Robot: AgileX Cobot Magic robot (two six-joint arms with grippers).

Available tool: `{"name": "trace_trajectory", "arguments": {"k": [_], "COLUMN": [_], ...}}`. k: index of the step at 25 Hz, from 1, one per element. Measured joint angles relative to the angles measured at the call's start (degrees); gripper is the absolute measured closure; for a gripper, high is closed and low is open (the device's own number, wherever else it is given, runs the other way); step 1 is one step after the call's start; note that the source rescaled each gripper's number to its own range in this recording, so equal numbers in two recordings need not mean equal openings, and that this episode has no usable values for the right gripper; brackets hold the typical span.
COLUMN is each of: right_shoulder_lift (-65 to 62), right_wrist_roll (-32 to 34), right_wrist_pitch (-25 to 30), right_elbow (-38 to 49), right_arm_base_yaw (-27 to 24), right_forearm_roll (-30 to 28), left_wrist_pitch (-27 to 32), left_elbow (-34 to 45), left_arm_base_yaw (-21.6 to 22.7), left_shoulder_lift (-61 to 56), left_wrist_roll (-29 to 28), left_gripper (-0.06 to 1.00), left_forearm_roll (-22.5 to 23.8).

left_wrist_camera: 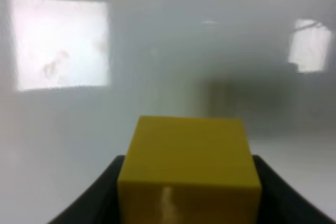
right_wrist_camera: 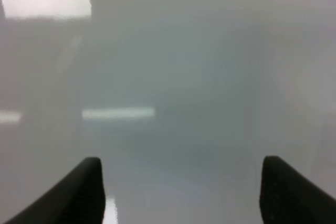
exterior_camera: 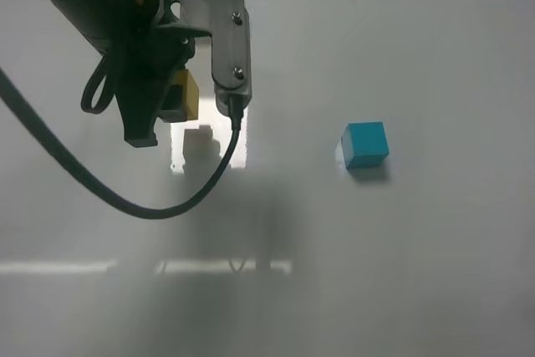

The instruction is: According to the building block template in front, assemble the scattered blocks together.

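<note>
Right end effector (right_wrist_camera: 181,195): fingers spread wide, nothing between them, pale worktop (exterior_camera: 401,273) beneath; seen only in its own wrist view.
Teal cube (exterior_camera: 365,145): sits alone on worktop, right of middle, well apart from left arm.
Left end effector (exterior_camera: 188,114): far left, clamped on yellow cube (left_wrist_camera: 189,166), dark fingers flanking cube on both sides. Cube clears worktop.
Black cable (exterior_camera: 167,206): sags from left arm, loops toward near side.
</note>
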Motion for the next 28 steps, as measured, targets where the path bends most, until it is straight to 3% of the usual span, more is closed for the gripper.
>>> {"name": "trace_trajectory", "arguments": {"k": [5, 9, 14, 22, 28], "right_shoulder_lift": [0.0, 0.0, 0.0, 0.0, 0.0], "right_wrist_roll": [0.0, 0.0, 0.0, 0.0, 0.0], "right_wrist_pitch": [0.0, 0.0, 0.0, 0.0, 0.0], "right_elbow": [0.0, 0.0, 0.0, 0.0, 0.0], "right_arm_base_yaw": [0.0, 0.0, 0.0, 0.0, 0.0], "right_forearm_roll": [0.0, 0.0, 0.0, 0.0, 0.0], "left_wrist_pitch": [0.5, 0.6, 0.7, 0.8, -1.0], "left_elbow": [-2.6, -2.7, -2.8, -2.8, -3.7], "left_arm_base_yaw": [-6.6, -9.3, -9.5, -9.3, -6.6], "left_shoulder_lift": [0.0, 0.1, 1.9, 6.1, 8.8], "left_wrist_roll": [-1.8, -4.4, -7.9, -8.3, -8.3], "left_gripper": [0.88, 0.88, 0.88, 0.88, 0.88], "left_forearm_roll": [0.0, -0.5, -2.2, -3.5, -6.0]}}
